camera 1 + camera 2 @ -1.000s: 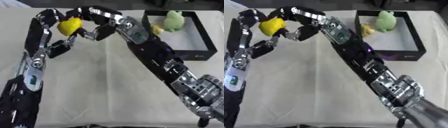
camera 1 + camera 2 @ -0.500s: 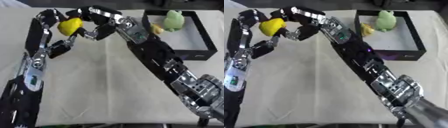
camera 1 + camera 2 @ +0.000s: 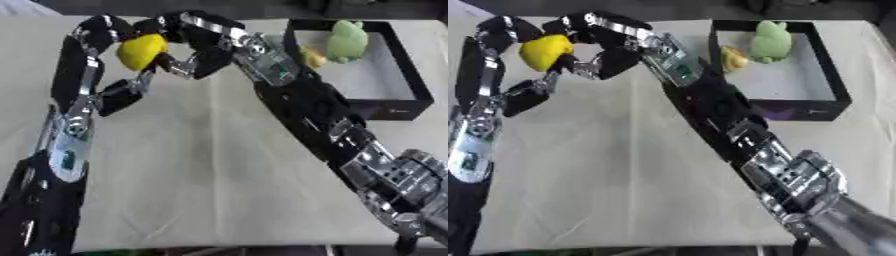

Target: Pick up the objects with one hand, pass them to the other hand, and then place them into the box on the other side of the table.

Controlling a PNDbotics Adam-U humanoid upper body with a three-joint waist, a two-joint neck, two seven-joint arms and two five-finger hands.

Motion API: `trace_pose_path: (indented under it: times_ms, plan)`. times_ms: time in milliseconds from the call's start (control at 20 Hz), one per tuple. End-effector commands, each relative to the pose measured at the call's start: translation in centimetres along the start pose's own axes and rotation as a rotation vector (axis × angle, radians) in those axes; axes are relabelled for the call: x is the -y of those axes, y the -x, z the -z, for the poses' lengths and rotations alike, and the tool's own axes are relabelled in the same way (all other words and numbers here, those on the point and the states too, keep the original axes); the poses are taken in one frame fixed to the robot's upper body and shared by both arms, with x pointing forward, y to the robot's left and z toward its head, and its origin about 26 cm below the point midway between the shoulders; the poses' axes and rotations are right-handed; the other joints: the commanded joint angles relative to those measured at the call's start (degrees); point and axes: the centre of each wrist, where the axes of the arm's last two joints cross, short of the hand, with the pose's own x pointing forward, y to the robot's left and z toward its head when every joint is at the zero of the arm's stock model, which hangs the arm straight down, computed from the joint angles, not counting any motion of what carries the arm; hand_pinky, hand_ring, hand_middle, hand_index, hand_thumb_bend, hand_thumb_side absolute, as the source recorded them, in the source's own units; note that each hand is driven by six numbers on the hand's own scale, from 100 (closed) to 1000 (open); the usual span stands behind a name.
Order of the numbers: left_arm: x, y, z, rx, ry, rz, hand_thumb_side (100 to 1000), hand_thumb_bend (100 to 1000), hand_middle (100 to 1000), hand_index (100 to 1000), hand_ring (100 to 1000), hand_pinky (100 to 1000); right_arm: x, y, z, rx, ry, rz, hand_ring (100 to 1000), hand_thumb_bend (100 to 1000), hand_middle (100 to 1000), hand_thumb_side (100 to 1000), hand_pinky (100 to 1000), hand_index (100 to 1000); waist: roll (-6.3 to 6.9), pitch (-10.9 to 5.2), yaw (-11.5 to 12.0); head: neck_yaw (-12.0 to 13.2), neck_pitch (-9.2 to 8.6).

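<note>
Your left hand (image 3: 105, 37) and right hand (image 3: 188, 45) meet far left over table (image 3: 201, 165), fingers of both curled around yellow toy (image 3: 142, 51). Black box (image 3: 411, 85) far right holds green toy (image 3: 347, 41), small yellow toy (image 3: 312, 57).

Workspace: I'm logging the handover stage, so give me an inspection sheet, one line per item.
Surface: table under a pale cloth, bare in the middle.
Job's things: yellow object held up at the far left between both hands; black box at the far right holds a green toy and a small yellow piece.
Clutter: nothing seen.
Hands: left robot hand has fingers curled at the yellow object from the left; right robot hand is curled at its right side. Which one bears it cannot be told.
Cables: nothing seen.
Surroundings: dark floor beyond the table's far edge.
</note>
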Motion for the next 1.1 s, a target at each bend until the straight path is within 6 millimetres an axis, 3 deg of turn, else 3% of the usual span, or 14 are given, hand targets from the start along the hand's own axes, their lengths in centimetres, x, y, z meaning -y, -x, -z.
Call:
trace_pose_path:
  times_ms: [50,150,250,600,750,850,1100]
  plan:
    - [-1.01,0.14,1.41,0.003,-0.059,0.048,100,649,653,818,658,732,0.57,-0.71,0.48,0.142,-0.166,-0.129,1000,100,237,199,872,516,0.31,-1.0,-0.1,0.0,-0.46]
    - [-0.96,0.14,1.35,-0.003,-0.061,0.071,100,727,700,861,702,749,0.64,-0.81,0.51,0.142,-0.16,-0.124,1000,100,229,199,871,510,0.37,-1.01,-0.2,0.0,-0.46]
    - [-0.89,0.16,1.29,-0.004,-0.058,0.088,100,749,712,868,714,752,0.68,-0.86,0.48,0.141,-0.157,-0.121,1000,100,228,199,871,510,0.39,-0.99,-0.2,0.0,-0.5]
    - [-0.6,0.09,1.2,0.018,-0.047,0.095,100,764,716,866,721,752,0.76,-0.89,0.39,0.136,-0.155,-0.114,1000,100,223,199,869,510,0.36,-0.94,-0.1,0.1,-0.47]
    - [-0.57,0.05,1.21,0.038,-0.035,0.096,100,821,726,870,733,757,0.82,-0.93,0.37,0.134,-0.15,-0.111,1000,100,223,199,869,511,0.33,-0.93,-0.1,0.1,-0.53]
    - [-0.64,0.07,1.21,0.065,-0.011,0.108,100,924,734,870,743,764,0.94,-0.99,0.33,0.133,-0.142,-0.109,1000,100,222,200,869,510,0.34,-0.92,0.0,0.0,-0.5]
    - [-0.57,0.04,1.16,0.132,0.017,0.131,142,979,736,866,750,764,1.14,-1.16,0.32,0.133,-0.129,-0.109,1000,100,220,200,866,508,0.32,-0.89,0.0,0.0,-0.44]
